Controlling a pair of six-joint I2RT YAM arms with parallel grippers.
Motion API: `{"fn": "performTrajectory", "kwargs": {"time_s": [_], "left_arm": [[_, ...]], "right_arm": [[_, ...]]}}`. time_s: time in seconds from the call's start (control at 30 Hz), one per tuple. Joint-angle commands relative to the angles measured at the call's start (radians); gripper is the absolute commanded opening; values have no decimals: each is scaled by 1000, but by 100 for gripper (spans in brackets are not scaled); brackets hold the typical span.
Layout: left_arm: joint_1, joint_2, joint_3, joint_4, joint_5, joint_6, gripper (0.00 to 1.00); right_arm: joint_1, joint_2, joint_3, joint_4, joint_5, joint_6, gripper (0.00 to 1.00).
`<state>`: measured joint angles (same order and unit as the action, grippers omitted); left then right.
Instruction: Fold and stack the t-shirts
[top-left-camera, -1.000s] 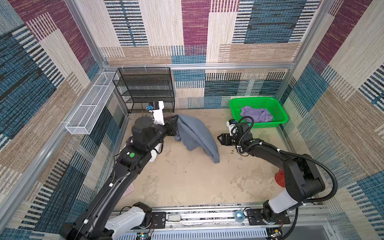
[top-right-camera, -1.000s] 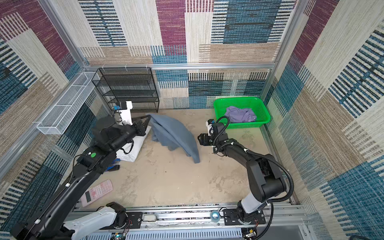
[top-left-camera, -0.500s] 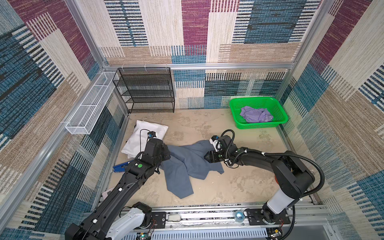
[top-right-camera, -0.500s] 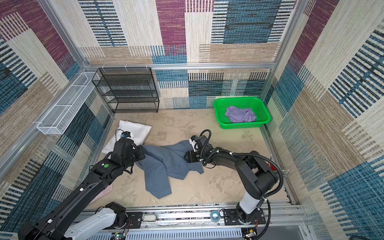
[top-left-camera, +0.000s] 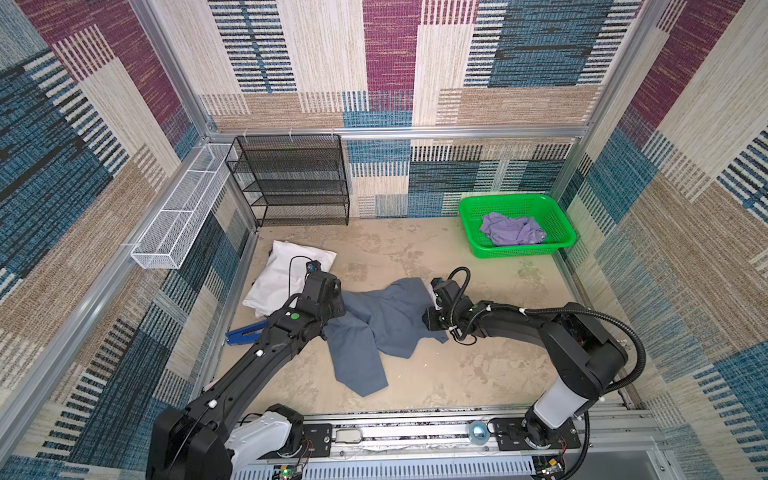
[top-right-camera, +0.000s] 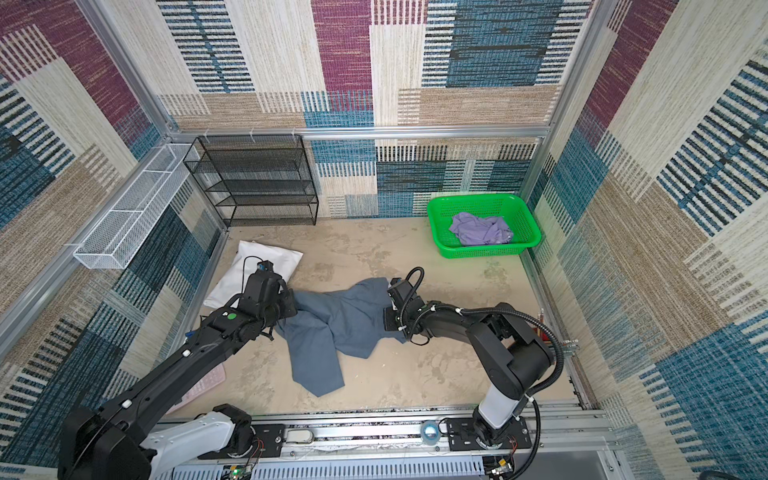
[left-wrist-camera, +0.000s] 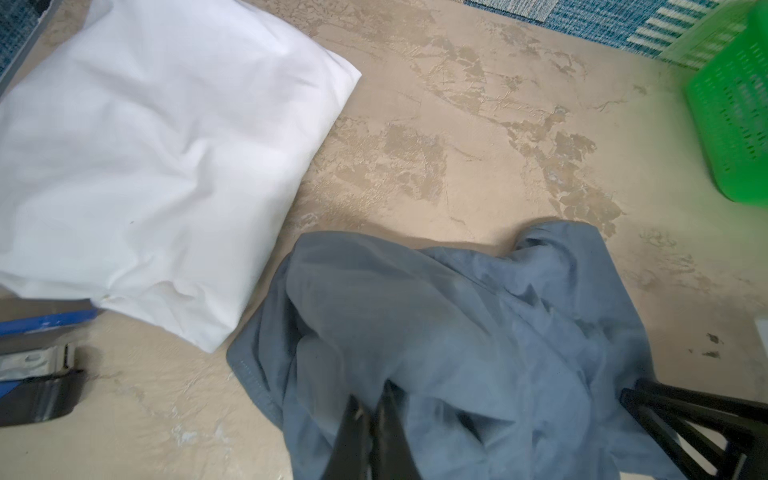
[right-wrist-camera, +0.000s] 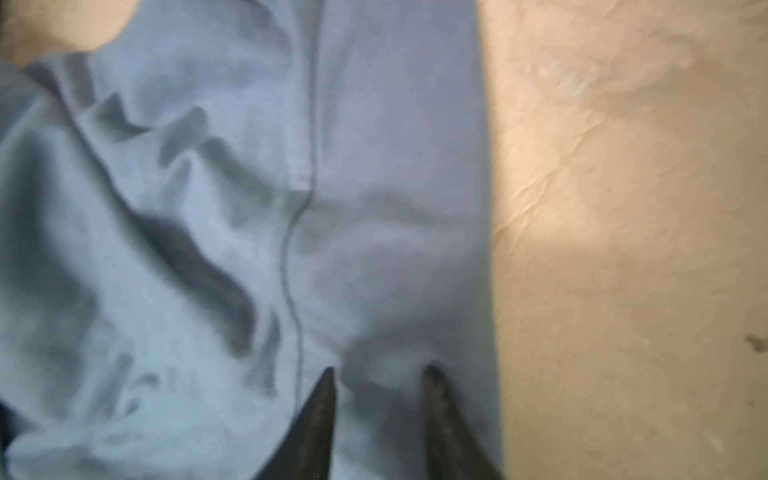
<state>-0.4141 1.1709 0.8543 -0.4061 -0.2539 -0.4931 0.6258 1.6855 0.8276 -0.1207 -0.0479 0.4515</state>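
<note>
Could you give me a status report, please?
Left pincer shut on blue-grey t-shirt. Right pincer open over its edge. Shirt crumpled, unfolded. Lavender t-shirt in green basket.

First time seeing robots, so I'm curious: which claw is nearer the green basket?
Right. The right gripper is over the shirt edge on the basket side; the left gripper is farther, at the shirt's opposite end near the pillow.

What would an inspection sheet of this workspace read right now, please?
Surface: beige table, stained.
Job's things: blue-grey shirt crumpled mid-table; purple shirt bunched in the green basket.
Clutter: white pillow, blue tool, pink thing beside the left arm.
Claws: left claw shut on the blue-grey shirt; right claw astride its cloth, grip unclear.
Cables: right wrist cable and left wrist cable, both looped.
Surroundings: black wire shelf, white wire bin, patterned walls.
</note>
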Motion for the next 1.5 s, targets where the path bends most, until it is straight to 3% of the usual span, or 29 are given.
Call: {"fn": "performTrajectory", "kwargs": {"time_s": [0.0, 0.07, 0.2, 0.37, 0.4, 0.47, 0.53, 0.6, 0.63, 0.83, 1.0, 1.17, 1.4, 1.43, 1.47], "left_arm": [[15, 109, 70, 99, 68, 96, 0], [32, 204, 133, 121, 109, 124, 0], [68, 432, 350, 102, 225, 163, 0], [70, 667, 624, 62, 288, 175, 0], [69, 712, 679, 51, 297, 171, 0], [69, 788, 786, 1, 308, 172, 0], [69, 858, 888, -77, 303, 173, 10], [70, 904, 969, -185, 300, 184, 30], [69, 900, 972, -218, 297, 191, 34], [48, 620, 613, -217, 232, 203, 44], [-3, 420, 292, -217, 325, 160, 43], [-90, 355, 104, -183, 342, 109, 43], [-136, 409, 29, -155, 256, 83, 41], [-140, 426, 30, -158, 235, 80, 39], [-141, 437, 29, -161, 214, 73, 29]], "right_arm": [[-5, 26, 38, -100, 82, -1, 11], [-21, 32, 85, -121, 109, -24, 0], [-88, 20, 138, -145, 142, -78, 0], [-179, -29, 144, -144, 133, -140, 0], [-182, -37, 152, -148, 108, -165, 6], [-181, -53, 145, -145, 24, -184, 37], [-180, -70, 108, -119, -104, -186, 58], [-166, -82, 54, -85, -190, -167, 65], [-152, -81, 30, -69, -212, -157, 66], [-76, 11, 1, -42, -206, -101, 59], [-66, 79, 39, -69, -183, -87, 26], [-67, 91, 110, -135, -128, -104, 2], [-66, 55, 175, -178, -85, -105, 0], [-68, 44, 177, -184, -77, -105, 0], [-67, 32, 179, -187, -71, -106, 0]]}}
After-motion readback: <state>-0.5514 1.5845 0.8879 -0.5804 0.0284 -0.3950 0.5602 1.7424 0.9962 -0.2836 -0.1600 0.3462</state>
